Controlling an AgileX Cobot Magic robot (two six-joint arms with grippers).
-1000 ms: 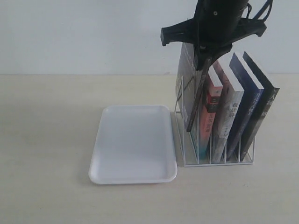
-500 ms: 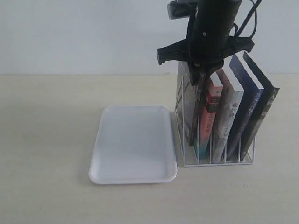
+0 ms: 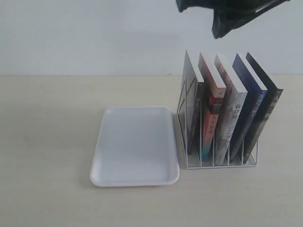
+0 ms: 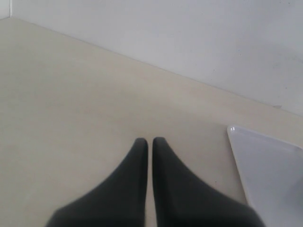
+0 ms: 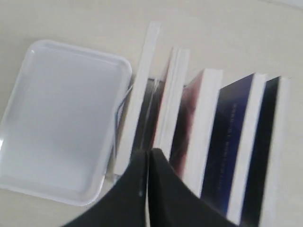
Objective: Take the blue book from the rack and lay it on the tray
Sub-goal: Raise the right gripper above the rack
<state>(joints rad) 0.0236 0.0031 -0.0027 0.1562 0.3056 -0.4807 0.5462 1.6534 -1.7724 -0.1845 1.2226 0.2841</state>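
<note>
- Beige tabletop [image 3: 52, 142] is bearing the smooth tray [image 3: 136, 182] beside the wire rack [image 3: 220, 164].
- The blue book [image 3: 249, 116] is leaning inside, between the pale book [image 3: 233, 111] and the black book [image 3: 269, 111].
- Both the left gripper [image 4: 149, 141] and the right gripper [image 5: 148, 153] are hanging pinched together, empty.

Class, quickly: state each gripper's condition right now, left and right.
Left gripper: closed, holding nothing.
Right gripper: closed, holding nothing.

The blue book [image 3: 250, 111] leans in the white rack [image 3: 208, 165], white tray [image 3: 135, 142] flat beside
</note>
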